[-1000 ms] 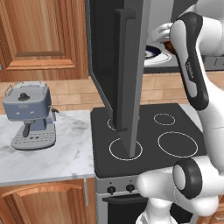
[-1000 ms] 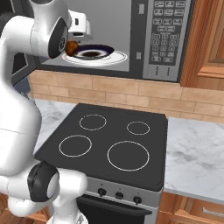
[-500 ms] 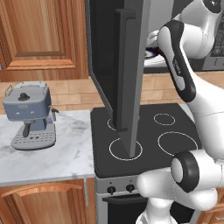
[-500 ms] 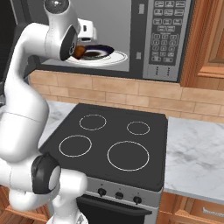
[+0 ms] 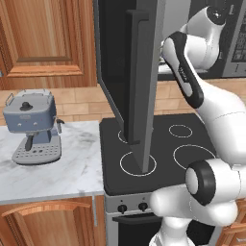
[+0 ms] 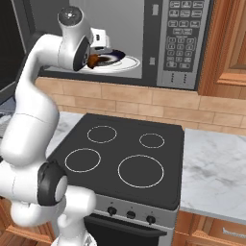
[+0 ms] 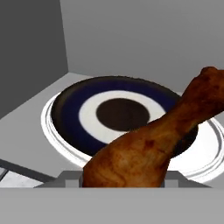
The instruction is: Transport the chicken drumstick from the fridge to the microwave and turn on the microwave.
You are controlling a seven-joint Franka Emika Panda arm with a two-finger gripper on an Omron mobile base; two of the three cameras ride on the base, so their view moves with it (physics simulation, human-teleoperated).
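The microwave (image 6: 180, 45) stands open above the stove, and its dark door (image 5: 139, 86) swings out toward me. Inside it lies a dark blue and white plate (image 6: 120, 56) on a round glass turntable (image 7: 50, 127). My gripper (image 6: 96, 56) is at the mouth of the cavity, shut on the chicken drumstick (image 6: 93, 61). In the hand view the glossy brown chicken drumstick (image 7: 153, 144) hangs over the near right rim of the plate (image 7: 70, 109) and my fingertips show on either side of the meat. The fridge is out of view.
Below the microwave is a black cooktop (image 6: 120, 153) with several rings and knobs on its front. A blue-grey coffee machine (image 5: 33, 125) sits on the marble counter (image 5: 72, 168) to the left. More counter (image 6: 216, 163) lies to the right, under wooden cupboards (image 6: 230, 43).
My arm has carried the drumstick a little to the right and deeper toward the microwave cavity, and now holds it over the plate's edge. The grip is unchanged.
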